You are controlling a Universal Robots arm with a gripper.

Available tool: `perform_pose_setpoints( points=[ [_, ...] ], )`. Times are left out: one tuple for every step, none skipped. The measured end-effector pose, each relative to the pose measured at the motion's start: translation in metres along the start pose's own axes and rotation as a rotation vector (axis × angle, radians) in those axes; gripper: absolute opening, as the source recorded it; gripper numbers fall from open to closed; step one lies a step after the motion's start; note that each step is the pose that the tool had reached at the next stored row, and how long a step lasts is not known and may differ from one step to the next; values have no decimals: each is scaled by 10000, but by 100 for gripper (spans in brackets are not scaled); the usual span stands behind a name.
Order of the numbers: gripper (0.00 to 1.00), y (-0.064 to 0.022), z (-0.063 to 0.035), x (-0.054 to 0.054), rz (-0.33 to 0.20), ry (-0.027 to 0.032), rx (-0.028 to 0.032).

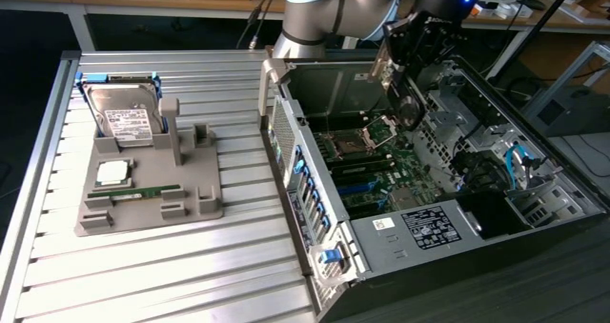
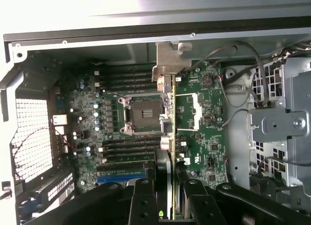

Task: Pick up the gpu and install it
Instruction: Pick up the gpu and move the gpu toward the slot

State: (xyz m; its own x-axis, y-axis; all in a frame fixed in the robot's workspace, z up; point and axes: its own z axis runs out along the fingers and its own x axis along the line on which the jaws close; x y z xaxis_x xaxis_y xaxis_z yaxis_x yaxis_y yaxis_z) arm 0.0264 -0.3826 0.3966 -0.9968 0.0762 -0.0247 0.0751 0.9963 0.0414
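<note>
Claw (image 2: 167, 188): fingers on either side of the gpu (image 2: 169, 132), pinching it by its flat faces. We read this as a firm hold. The card sits straight between the fingers, with no tilt that we can see.

Position of the gpu: inside the open top of the case (image 1: 315, 173), clear of the motherboard (image 2: 204, 118) and not yet seated. It hangs edge-on to the board, so it looks blade-thin from the wrist. Its pale metal bracket (image 2: 170, 64) points toward the far wall of the case. We judge this pose is chosen so that the card's connector edge faces the board, but the bracket is still a quarter turn off the rear slot openings.

Deeper in the case: the processor socket (image 2: 145, 111) lies beside the line of the card, empty and open. We cannot tell which slot is meant from here.

Outside the case, to the exterior view's left: a grey tray (image 1: 196, 209) rests on the counter (image 1: 171, 266). It holds the hard drive (image 1: 128, 119) propped up at the far end, a memory stick (image 1: 143, 193) and a processor chip (image 1: 113, 171).
</note>
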Motion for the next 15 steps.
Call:
perform_pose_setpoints(
  points=[
    [27, 0, 2, -7, 0, 0, 1],
    [27, 0, 4, -13, 0, 0, 0],
    [27, 1, 7, -20, 0, 0, 1],
    [27, 1, 9, -26, 0, 0, 1],
    [27, 2, 12, -37, 0, 0, 0],
    [27, 2, 16, -48, 0, 0, 0],
    [27, 3, 19, -57, 0, 0, 0],
    [27, 3, 23, -67, -1, 0, 1],
    [27, 3, 25, -73, -1, 0, 0],
    [27, 4, 27, -78, 0, 0, 0],
    [27, 4, 31, -91, 0, 0, 0],
    [27, 4, 32, -96, 0, 0, 1],
    [27, 5, 35, -103, 1, 0, 1],
    [27, 5, 37, -109, 0, 0, 0],
    [27, 5, 39, -114, 0, 0, 0]
  ],
)
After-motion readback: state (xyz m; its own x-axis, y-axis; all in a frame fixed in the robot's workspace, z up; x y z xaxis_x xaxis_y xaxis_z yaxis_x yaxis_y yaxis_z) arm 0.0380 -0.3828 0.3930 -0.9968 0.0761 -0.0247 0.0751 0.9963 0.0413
